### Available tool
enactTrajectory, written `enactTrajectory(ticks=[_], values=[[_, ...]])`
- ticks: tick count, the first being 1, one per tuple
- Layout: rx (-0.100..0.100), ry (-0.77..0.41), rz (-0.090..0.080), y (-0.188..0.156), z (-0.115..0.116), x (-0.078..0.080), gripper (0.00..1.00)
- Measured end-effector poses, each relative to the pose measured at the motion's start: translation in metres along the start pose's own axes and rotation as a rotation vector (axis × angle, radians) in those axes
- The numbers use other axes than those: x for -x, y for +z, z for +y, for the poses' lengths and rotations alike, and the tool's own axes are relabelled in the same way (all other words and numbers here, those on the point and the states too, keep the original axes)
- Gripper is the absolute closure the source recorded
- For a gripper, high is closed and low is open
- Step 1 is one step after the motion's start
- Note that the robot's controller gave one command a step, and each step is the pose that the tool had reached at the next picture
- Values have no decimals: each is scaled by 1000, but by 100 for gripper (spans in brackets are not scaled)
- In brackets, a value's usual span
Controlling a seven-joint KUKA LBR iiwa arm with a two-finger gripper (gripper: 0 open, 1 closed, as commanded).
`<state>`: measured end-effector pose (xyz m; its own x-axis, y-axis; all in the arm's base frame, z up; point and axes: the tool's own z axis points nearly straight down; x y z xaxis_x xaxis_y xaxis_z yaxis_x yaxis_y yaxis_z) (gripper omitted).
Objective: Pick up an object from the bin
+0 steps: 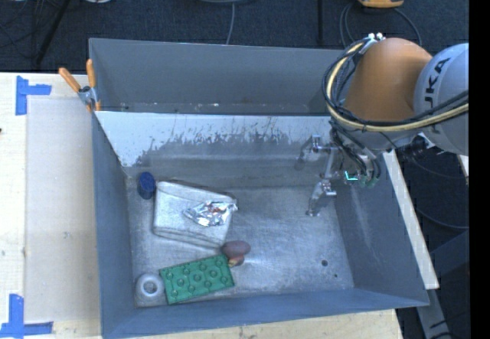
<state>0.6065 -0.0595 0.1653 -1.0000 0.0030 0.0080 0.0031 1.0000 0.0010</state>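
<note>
Where the grey bin's floor nears its left wall, a small blue cylinder stands just beside a flat white pouch topped with crumpled foil. Below them lie a white tape roll, a green studded plate and a brown oval lump. Well to their right, the gripper hangs over bare floor, fingers spread wide, empty.

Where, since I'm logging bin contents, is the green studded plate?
In the camera view, the green studded plate lies near the lower-left corner of the bin, between a white ring on its left and a brown lump at its upper-right end.
</note>
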Motion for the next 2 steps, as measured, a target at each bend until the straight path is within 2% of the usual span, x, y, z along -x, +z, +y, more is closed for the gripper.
enactTrajectory(ticks=[1,2], values=[[3,98,-2,14,74,-36,0],[0,298,-9,94,129,0,0]])
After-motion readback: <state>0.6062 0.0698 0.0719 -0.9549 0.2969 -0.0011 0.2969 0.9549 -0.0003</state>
